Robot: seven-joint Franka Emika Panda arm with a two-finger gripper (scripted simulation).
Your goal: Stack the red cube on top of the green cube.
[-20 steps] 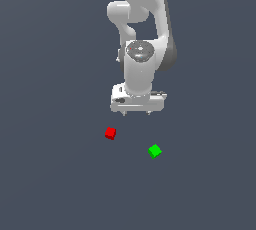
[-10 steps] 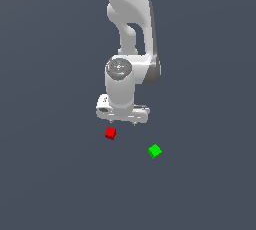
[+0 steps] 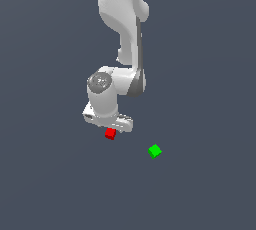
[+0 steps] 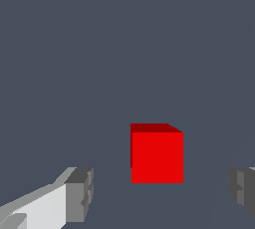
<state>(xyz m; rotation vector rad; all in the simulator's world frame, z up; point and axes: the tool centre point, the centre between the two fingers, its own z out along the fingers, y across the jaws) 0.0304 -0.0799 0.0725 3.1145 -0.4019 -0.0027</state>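
Observation:
The red cube [image 3: 110,134] sits on the grey floor, partly covered by the white gripper [image 3: 111,124] that hangs low right over it. In the wrist view the red cube [image 4: 157,153] lies between the two spread fingertips [image 4: 79,194], touching neither. The gripper [image 4: 162,193] is open and empty. The green cube [image 3: 155,151] sits on the floor a short way toward the exterior view's right of the red cube; it does not show in the wrist view.
The white arm [image 3: 122,29] rises above the gripper toward the top of the exterior view. The plain grey floor [image 3: 200,189] surrounds both cubes, with nothing else on it.
The arm has swung down and toward the exterior view's left, bringing the gripper from above the space between the cubes to just over the red cube. The cubes have not moved.

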